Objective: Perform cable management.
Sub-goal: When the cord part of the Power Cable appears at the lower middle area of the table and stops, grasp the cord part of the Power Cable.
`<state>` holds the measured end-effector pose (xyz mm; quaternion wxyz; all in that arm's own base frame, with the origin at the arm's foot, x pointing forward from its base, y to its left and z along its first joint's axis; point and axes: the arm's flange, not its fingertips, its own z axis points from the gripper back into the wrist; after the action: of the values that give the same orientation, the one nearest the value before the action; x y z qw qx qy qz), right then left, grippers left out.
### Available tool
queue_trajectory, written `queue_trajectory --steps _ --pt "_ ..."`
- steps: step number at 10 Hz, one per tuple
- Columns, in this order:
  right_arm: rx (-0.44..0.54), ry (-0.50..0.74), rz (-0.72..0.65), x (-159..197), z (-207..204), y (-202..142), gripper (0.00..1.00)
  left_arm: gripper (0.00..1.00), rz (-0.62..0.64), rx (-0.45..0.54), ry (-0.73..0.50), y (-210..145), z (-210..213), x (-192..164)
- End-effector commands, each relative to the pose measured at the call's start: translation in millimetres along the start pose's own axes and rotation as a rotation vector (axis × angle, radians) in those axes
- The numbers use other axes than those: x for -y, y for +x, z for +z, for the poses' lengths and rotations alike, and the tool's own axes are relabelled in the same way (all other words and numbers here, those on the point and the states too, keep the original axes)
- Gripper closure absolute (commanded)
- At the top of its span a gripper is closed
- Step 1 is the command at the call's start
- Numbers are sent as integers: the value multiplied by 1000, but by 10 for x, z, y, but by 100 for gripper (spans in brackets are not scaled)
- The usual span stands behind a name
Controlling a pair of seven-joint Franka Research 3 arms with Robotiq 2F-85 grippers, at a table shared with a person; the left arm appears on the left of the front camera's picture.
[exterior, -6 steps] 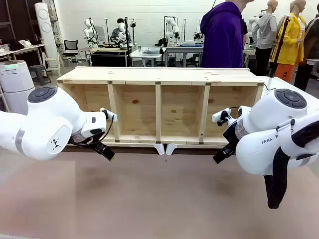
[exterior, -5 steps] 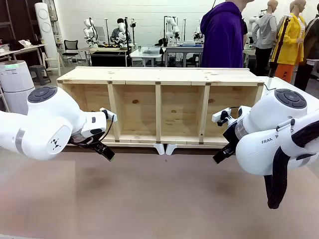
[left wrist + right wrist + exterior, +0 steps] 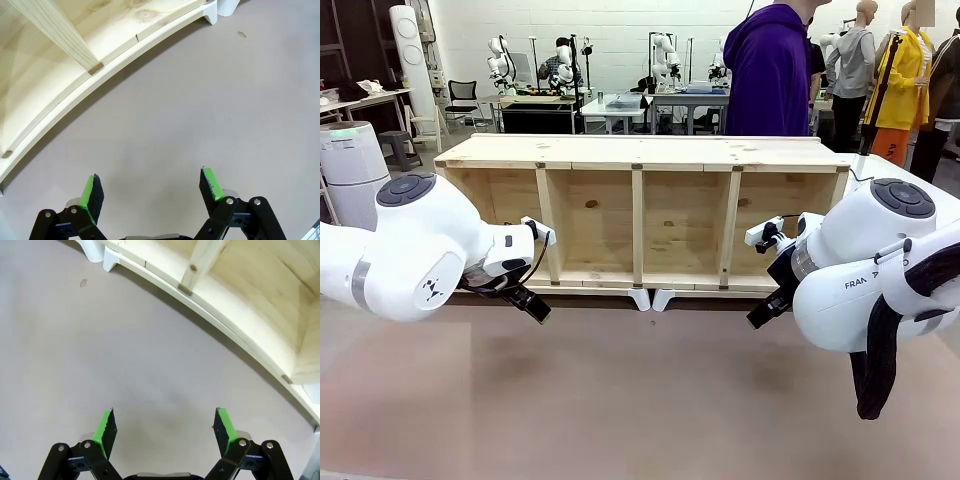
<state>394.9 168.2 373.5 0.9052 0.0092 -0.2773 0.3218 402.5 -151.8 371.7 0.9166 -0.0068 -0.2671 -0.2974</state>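
The cable is out of view. My left gripper (image 3: pixel 537 308) hangs just above the grey table near the shelf's left compartment; in the left wrist view my left gripper (image 3: pixel 152 187) is open, its green pads (image 3: pixel 89 192) wide apart over bare tabletop. My right gripper (image 3: pixel 760 315) hovers low by the shelf's right compartment; in the right wrist view my right gripper (image 3: pixel 166 432) is open too, with nothing between its pads (image 3: pixel 225 430).
A long low wooden shelf (image 3: pixel 640 155) with several open compartments lies across the table's far half, on white feet (image 3: pixel 653 298). A person in a purple hoodie (image 3: pixel 770 70) stands behind it. The shelf's front edge (image 3: pixel 100 75) curves past both wrist views.
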Motion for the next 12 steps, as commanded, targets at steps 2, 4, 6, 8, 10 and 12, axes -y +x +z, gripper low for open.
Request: queue_trajectory --steps 2,4,6,8,10,12 --pt "0 0 -1 1 0 0 0 0 4 0 0 -4 0 -14" --pt "15 7 -19 49 96 -29 0 0 17 31 -26 -34 99 -22" --pt "42 -14 -14 79 339 -64 0 0 13 60 12 -94 306 -58" --pt "74 -45 -14 85 683 -154 0 0 17 96 57 -227 598 -57" --pt "99 -96 -25 110 1063 -279 0 0 37 101 143 -412 928 -97" --pt "114 -142 -34 141 1424 -459 0 0 95 132 210 -678 1265 -137"
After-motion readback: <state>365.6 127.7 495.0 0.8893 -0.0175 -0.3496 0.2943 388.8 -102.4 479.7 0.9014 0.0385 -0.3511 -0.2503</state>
